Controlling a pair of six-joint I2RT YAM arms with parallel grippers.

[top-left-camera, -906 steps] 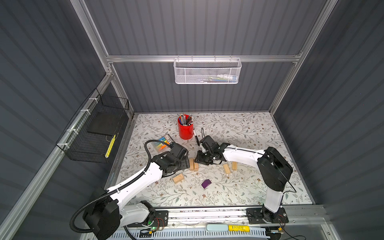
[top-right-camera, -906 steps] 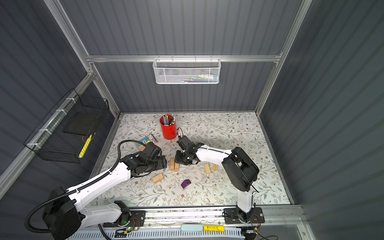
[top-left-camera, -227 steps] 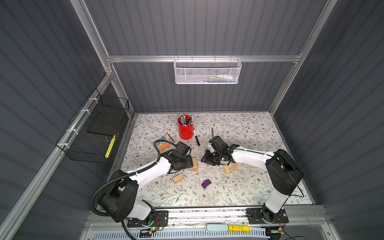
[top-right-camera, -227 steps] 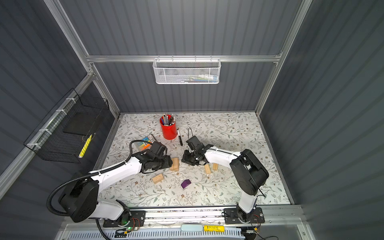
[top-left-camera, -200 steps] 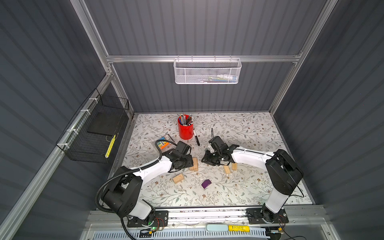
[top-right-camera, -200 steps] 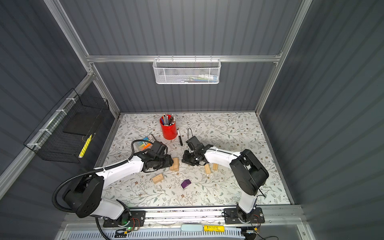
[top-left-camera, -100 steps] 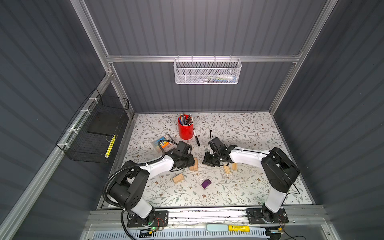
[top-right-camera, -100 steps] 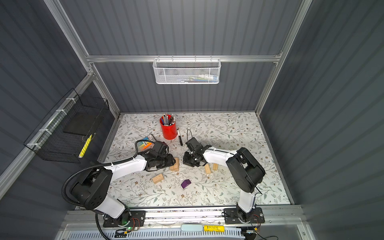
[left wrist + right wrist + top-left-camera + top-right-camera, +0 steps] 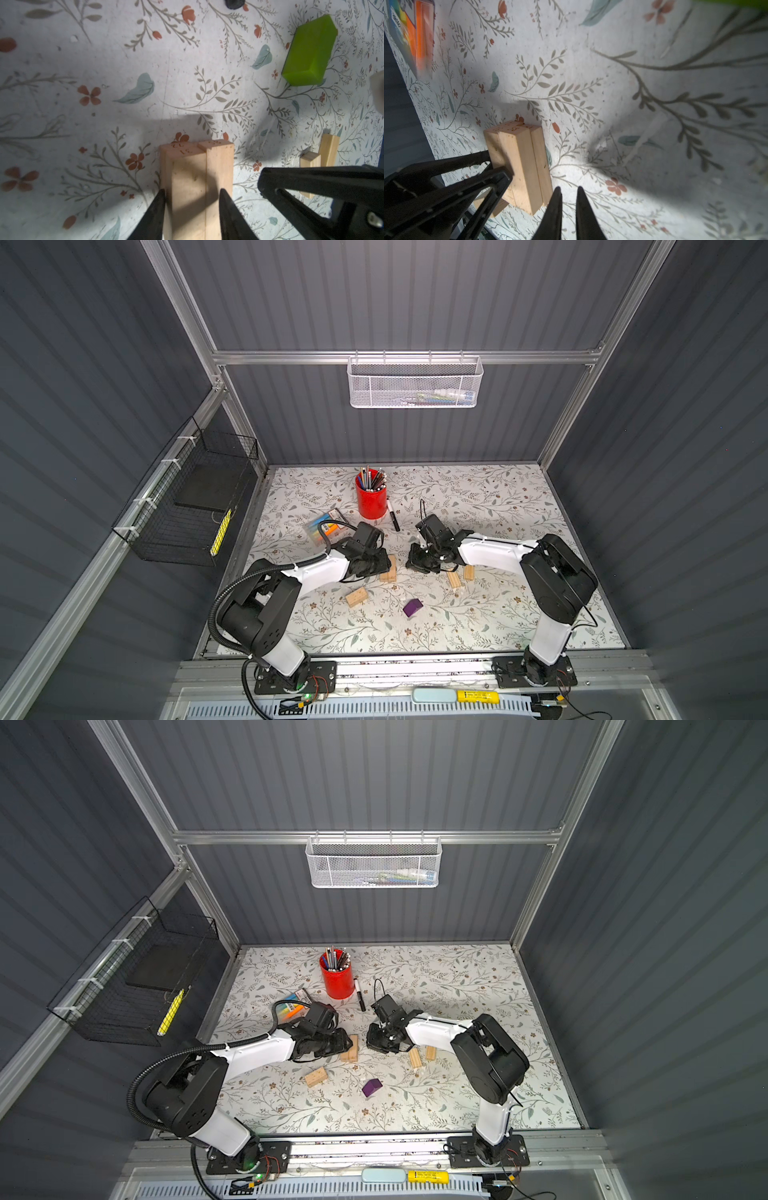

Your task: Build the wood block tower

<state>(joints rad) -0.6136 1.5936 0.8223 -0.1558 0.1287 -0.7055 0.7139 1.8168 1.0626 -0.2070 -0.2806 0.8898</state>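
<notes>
Pale wood blocks point(image 9: 388, 568) point(image 9: 350, 1048) lie together in a low stack. My left gripper point(image 9: 192, 190) point(image 9: 380, 566) straddles their near end. One finger touches the stack's left face and the other lies over the right block. Just right of the stack, my right gripper point(image 9: 568, 189) point(image 9: 415, 562) is nearly shut and empty, low over the mat. The lime-green block point(image 9: 309, 52) lies beyond it, hidden in both top views. The purple block point(image 9: 412, 608) and a loose wood block point(image 9: 356, 597) lie nearer the front. Two more wood blocks point(image 9: 454, 578) point(image 9: 468, 572) lie under the right forearm.
A red pencil cup point(image 9: 371, 499) stands at the back, with a black marker point(image 9: 392, 518) beside it. A highlighter pack point(image 9: 326, 526) lies behind the left arm. A black wire basket point(image 9: 195, 506) hangs on the left wall and a white mesh basket point(image 9: 415, 383) on the back wall.
The left gripper's jaws have narrowed onto the stack of wood blocks. The right gripper's jaws have closed further. Both wrists have shifted, and the left arm's elbow has swung.
</notes>
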